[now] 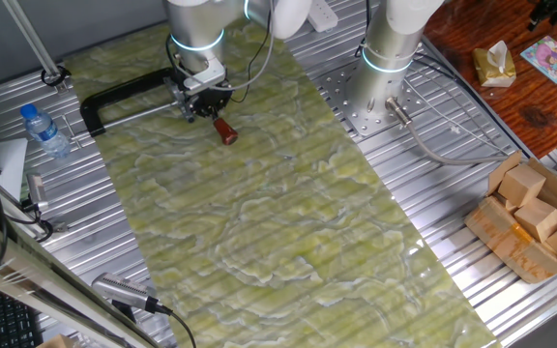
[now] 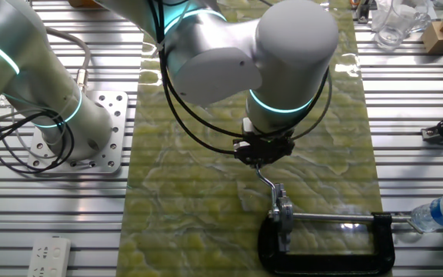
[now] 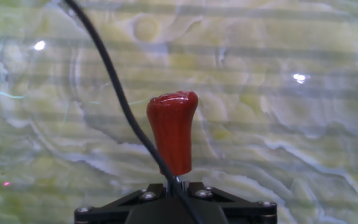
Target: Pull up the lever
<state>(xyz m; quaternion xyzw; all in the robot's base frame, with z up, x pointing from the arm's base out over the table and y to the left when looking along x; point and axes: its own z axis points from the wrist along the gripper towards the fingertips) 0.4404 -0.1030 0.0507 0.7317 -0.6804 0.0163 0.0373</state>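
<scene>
Green marbled matting (image 1: 288, 213), glossy and veined with white, runs down the middle of the ribbed aluminium worktop (image 1: 433, 222), and right at its far end we have the action. Down there sits the black C-shaped clamp (image 1: 114, 97), a thin silver rod (image 2: 329, 219) running across its mouth. The lever (image 1: 225, 130) pokes out from the clamp's metal fitting: a slim metal stem ending in a smooth red-brown tapered knob, wider at the tip, shiny under the lights. It lies low over the mat, angled away from the clamp.

The gripper (image 1: 201, 104) is right on top of that stem, its black body hanging from a white arm with a glowing teal ring. In the hand view the knob fills the centre, the stem vanishing into the black housing at the bottom edge, a dark cable crossing in front. Are the jaws clenched on the stem? Yes; they are closed on it.

A clear plastic water bottle (image 1: 44, 130) lies just beside the clamp's far end. An open cardboard box of wooden blocks sits well apart at the worktop's edge.
</scene>
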